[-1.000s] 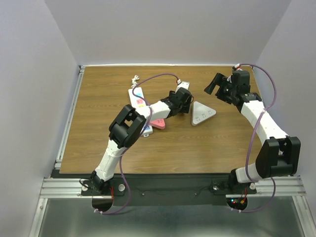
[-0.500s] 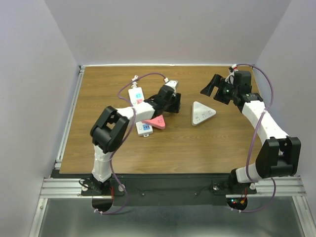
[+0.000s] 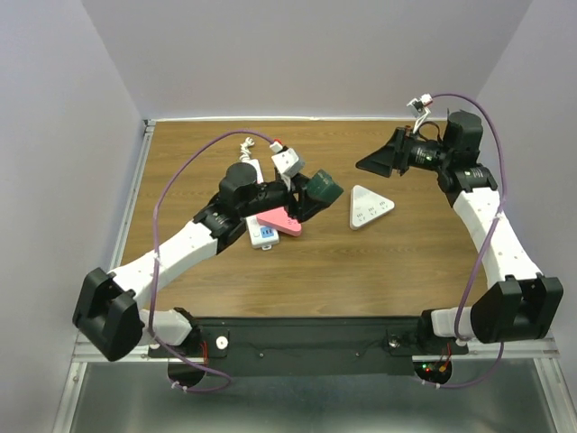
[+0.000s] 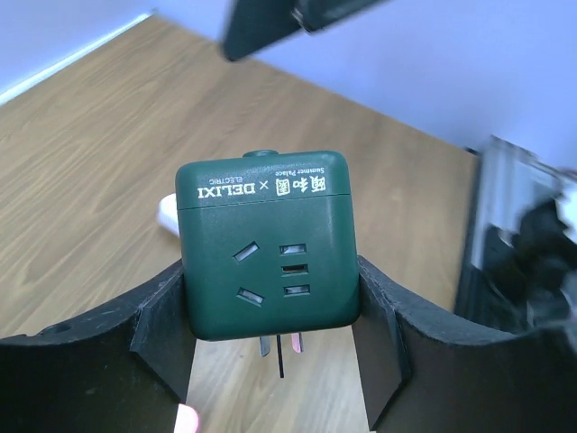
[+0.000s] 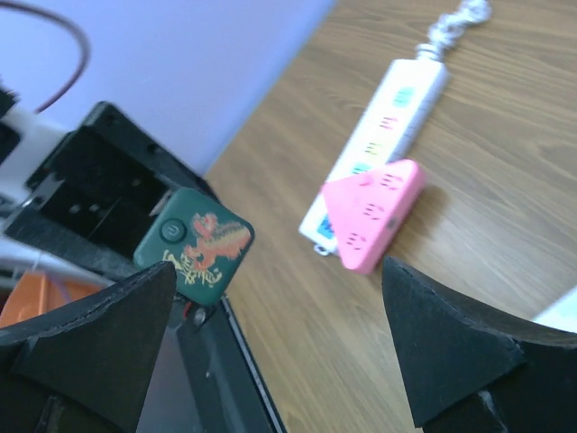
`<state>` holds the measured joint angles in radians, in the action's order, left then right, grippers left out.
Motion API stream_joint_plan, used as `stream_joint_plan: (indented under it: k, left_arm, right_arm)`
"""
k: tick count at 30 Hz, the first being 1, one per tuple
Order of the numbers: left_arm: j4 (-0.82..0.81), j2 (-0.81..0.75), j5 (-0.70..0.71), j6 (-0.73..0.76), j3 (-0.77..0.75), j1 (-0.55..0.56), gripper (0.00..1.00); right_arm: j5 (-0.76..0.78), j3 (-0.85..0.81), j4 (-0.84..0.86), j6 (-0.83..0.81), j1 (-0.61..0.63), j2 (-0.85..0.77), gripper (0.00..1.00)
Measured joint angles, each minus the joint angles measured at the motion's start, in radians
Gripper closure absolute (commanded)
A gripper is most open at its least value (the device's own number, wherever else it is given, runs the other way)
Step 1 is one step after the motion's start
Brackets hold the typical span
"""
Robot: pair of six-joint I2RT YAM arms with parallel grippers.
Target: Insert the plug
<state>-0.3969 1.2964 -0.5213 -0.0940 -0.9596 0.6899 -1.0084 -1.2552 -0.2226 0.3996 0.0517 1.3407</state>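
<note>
My left gripper (image 3: 317, 191) is shut on a dark green cube plug (image 3: 325, 188) and holds it above the table. In the left wrist view the cube (image 4: 266, 242) sits between both fingers, its socket face toward the camera and its metal prongs (image 4: 281, 347) hanging below. A white power strip (image 3: 262, 234) lies under my left arm, mostly hidden. My right gripper (image 3: 379, 161) is open and empty, raised and pointing left at the cube. The right wrist view shows the cube (image 5: 194, 237) and the power strip (image 5: 388, 126).
A pink triangular adapter (image 3: 279, 220) lies against the power strip and also shows in the right wrist view (image 5: 374, 212). A white triangular adapter (image 3: 368, 207) lies right of the cube. The strip's coiled cord (image 3: 245, 144) lies toward the back.
My left arm has swung back toward the left and lifted the green cube off the table. My right gripper has risen and turned to face left.
</note>
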Motion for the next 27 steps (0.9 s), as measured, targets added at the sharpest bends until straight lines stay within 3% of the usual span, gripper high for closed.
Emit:
stream_joint_plan:
  k: [8,13,19,27]
  left_arm:
    - [0.001,-0.123,-0.248,0.053,0.064,-0.013,1.00]
    - [-0.008,-0.185,-0.367,0.057,0.077,-0.019,1.00]
    - [-0.077,-0.197,-0.474,0.002,0.090,-0.024,1.00]
    - [-0.106,-0.198,-0.499,-0.058,0.119,-0.024,1.00]
  right_arm:
    - [-0.258,0.025,0.125,-0.019,0.007,-0.119,0.00]
    - [-0.340,0.060,0.136,-0.049,0.080,-0.146,0.00]
    - [-0.369,0.074,0.135,-0.092,0.183,-0.147,0.00]
    - [-0.348,0.074,0.137,-0.145,0.318,-0.146,0.00]
